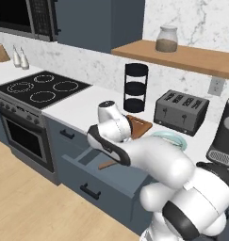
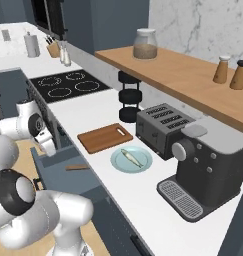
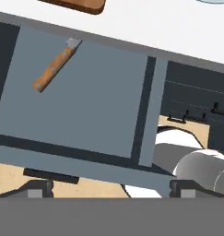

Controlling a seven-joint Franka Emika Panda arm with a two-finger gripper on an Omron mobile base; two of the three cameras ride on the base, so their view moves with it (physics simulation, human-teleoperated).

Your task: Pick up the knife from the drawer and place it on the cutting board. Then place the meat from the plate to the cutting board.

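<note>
Step in hand, judged: approach to knife point(image 3: 54, 68), lain in the open drawer point(image 3: 85, 101) with blade tucked under the bench edge; end effector point(image 3: 111, 188) held above, jaws apart, nothing gripped; descent onto the handle required next.

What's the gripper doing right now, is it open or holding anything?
Gripper: open, jaws wide apart and holding nothing, above the pulled-out drawer; the knife lies untouched inside.
</note>
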